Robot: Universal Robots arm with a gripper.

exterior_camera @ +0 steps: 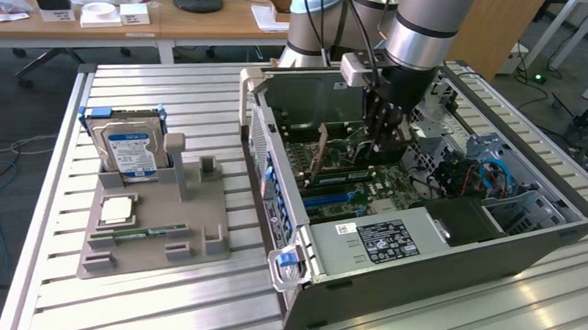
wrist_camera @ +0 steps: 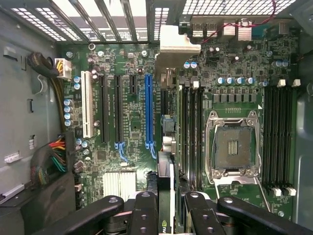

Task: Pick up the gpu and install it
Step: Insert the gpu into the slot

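Inside PC case (exterior_camera: 417,287), gpu (wrist_camera: 167,139) edge-on in pincer (wrist_camera: 171,198), card face unseen

You have a slotted aluminium table (exterior_camera: 170,87) carrying two items: a grey fixture tray (exterior_camera: 165,208) toward the exterior view's left, and an open computer case (exterior_camera: 437,265) just beside it — both sitting flat.
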